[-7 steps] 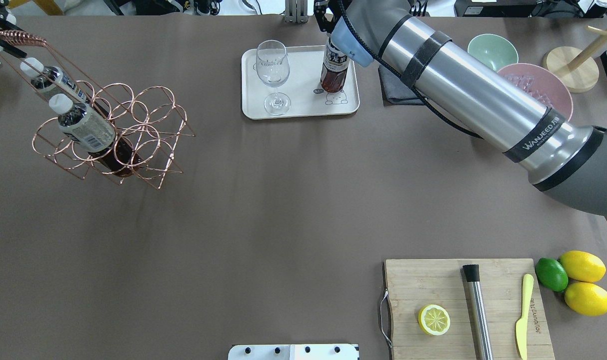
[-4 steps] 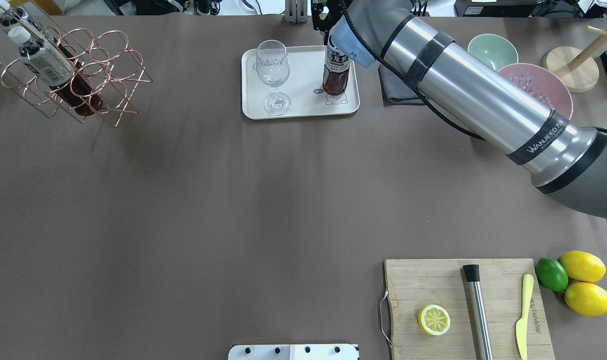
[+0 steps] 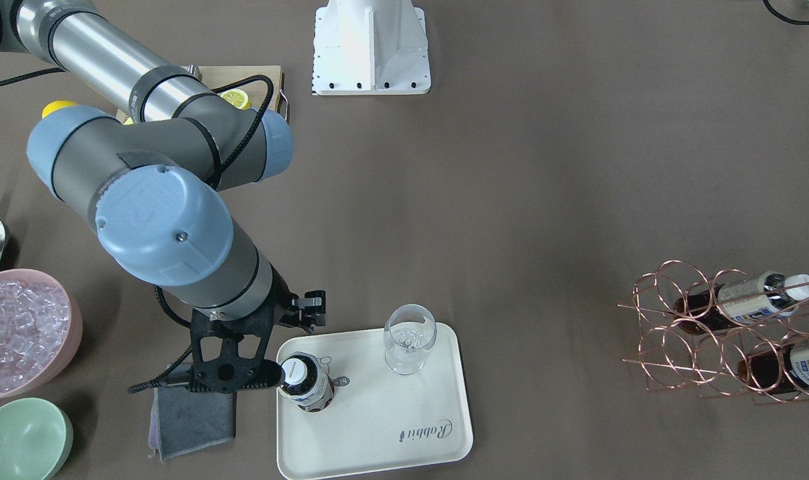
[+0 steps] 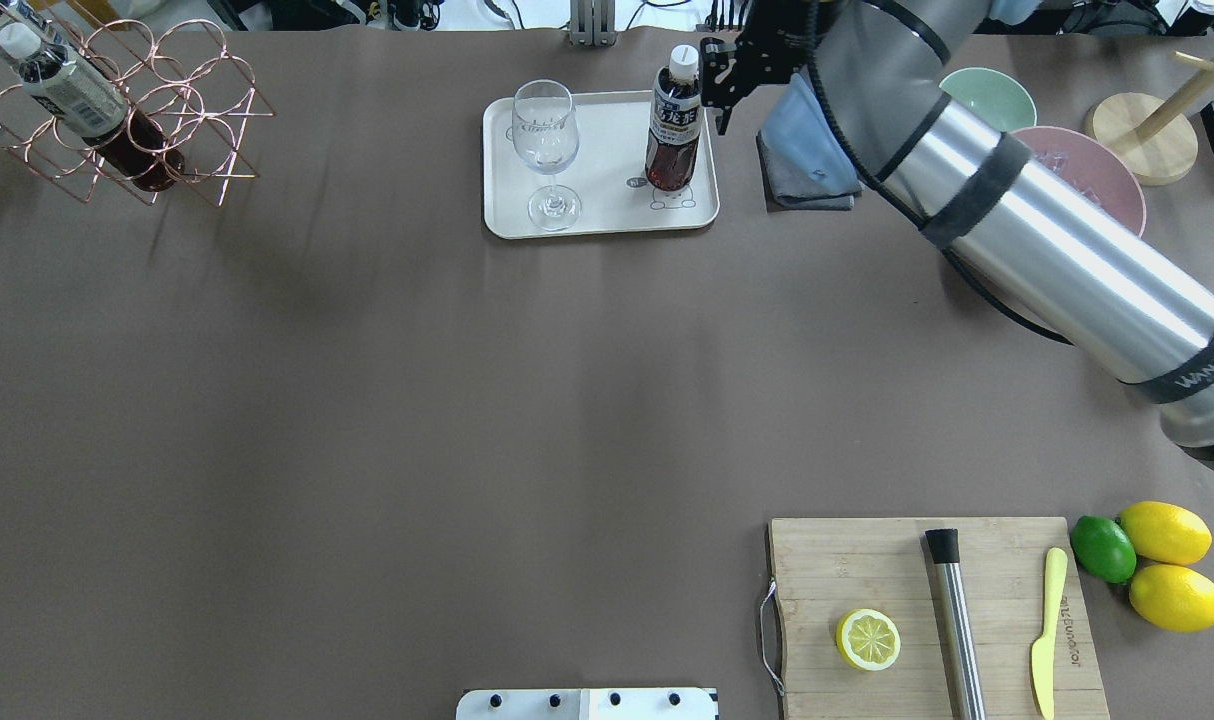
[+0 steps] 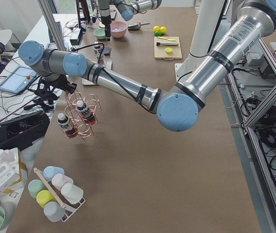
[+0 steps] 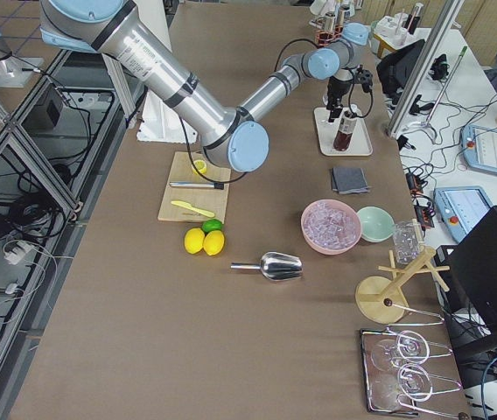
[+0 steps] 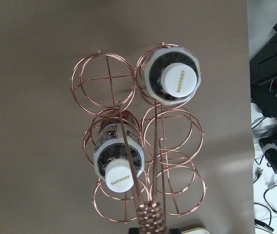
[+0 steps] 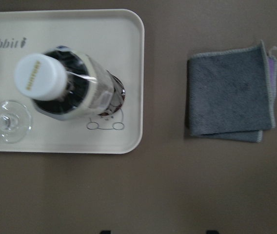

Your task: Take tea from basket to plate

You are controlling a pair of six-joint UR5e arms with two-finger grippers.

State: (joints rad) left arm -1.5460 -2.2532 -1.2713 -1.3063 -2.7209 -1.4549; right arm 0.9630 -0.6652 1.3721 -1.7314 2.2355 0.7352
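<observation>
Backing off sideways, the right tool (image 4: 712, 85) had released the small clear plastic bottle of dark brown tea (image 4: 675, 125) and hung just beside it, jaws wide and empty. That bottle stood upright on the cream rectangular plate (image 4: 607, 215), so the transfer looked done. Meanwhile the left tool (image 5: 55, 89), clamped on the copper wire basket (image 3: 701, 337), had carried it toward a corner of the desk (image 4: 467, 400).

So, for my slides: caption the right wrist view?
Tea bottle standing on the cream tray beside a glass, folded grey cloth alongside.
</observation>
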